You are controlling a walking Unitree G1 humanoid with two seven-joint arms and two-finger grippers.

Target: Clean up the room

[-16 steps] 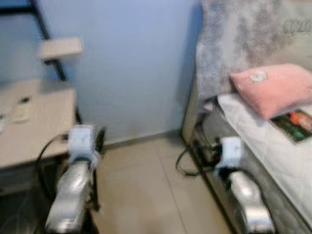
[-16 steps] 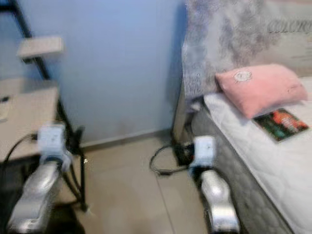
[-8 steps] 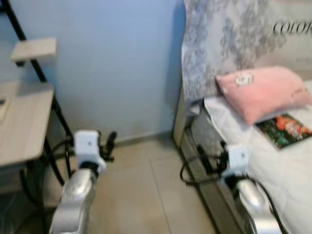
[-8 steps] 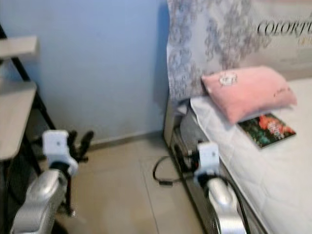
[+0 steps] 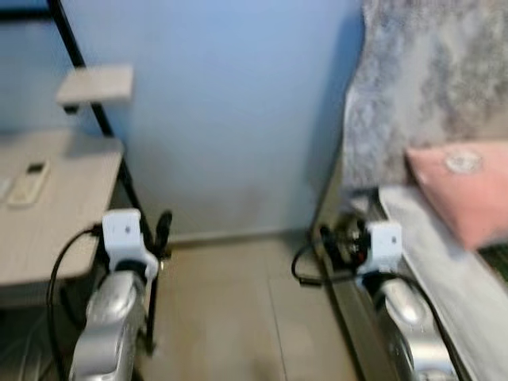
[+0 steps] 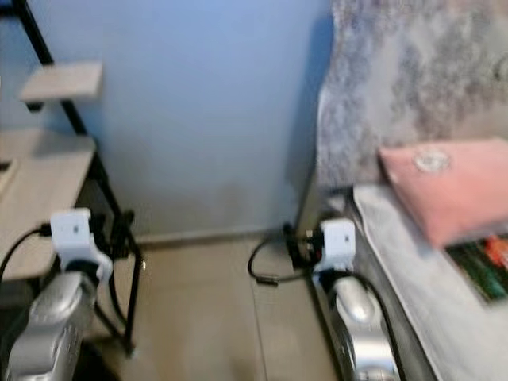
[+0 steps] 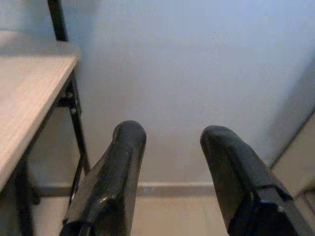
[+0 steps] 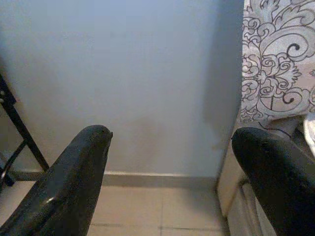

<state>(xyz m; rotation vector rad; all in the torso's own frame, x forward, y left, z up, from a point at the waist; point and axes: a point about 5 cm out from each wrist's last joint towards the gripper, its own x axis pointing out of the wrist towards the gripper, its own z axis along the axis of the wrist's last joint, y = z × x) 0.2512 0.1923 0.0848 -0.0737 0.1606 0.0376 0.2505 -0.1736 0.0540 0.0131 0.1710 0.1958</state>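
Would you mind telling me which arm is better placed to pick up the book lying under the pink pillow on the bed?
The right one, probably. The book and pink pillow lie on the bed at the robot's right, beside the right end effector, which is open. The left end effector hangs by the desk.

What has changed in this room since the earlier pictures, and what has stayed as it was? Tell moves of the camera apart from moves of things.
Only the view has swung: half a second ago it faced more of the bed, now it faces further left, so the pink pillow sits nearer the right edge and more of the wooden table shows. Nothing was picked up or let go. The left gripper and right gripper remain open and empty, and the black cable still loops from the right arm.
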